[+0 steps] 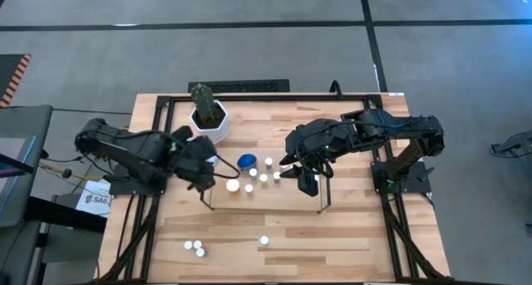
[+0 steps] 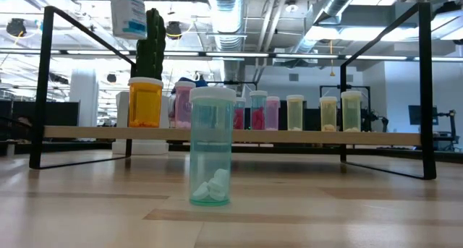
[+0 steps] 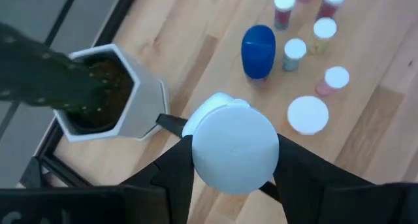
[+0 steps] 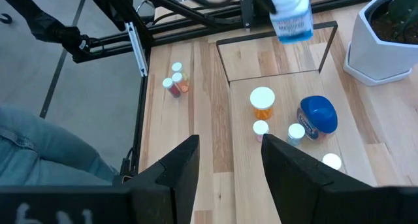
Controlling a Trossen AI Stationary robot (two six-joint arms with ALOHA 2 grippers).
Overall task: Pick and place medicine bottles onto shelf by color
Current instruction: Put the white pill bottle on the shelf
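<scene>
The left gripper (image 3: 233,160) hangs over the left end of the shelf (image 1: 295,198), beside the white hexagonal cactus pot (image 1: 209,121), its two dark fingers clamped on the sides of a round white-capped bottle (image 3: 235,148) held clear of the wood; the right wrist view shows that bottle carrying a white and blue label. To its right, the medicine bottles (image 1: 263,178) stand in a loose cluster on the low light-wood platform: a larger one with a glossy blue cap (image 1: 247,161), an orange one with a broad white cap (image 2: 145,102), and smaller pink and yellowish ones in a row. The right gripper (image 4: 228,160) hovers over the shelf's right part, its fingers spread with nothing between them. Nearer the front edge of the black-framed butcher-block table (image 1: 332,243), a translucent teal bottle (image 2: 211,146) with white tablets stands alone, and three more small bottles (image 1: 194,248) sit together. Grey floor surrounds the table; an open-ceilinged workshop lies beyond.
</scene>
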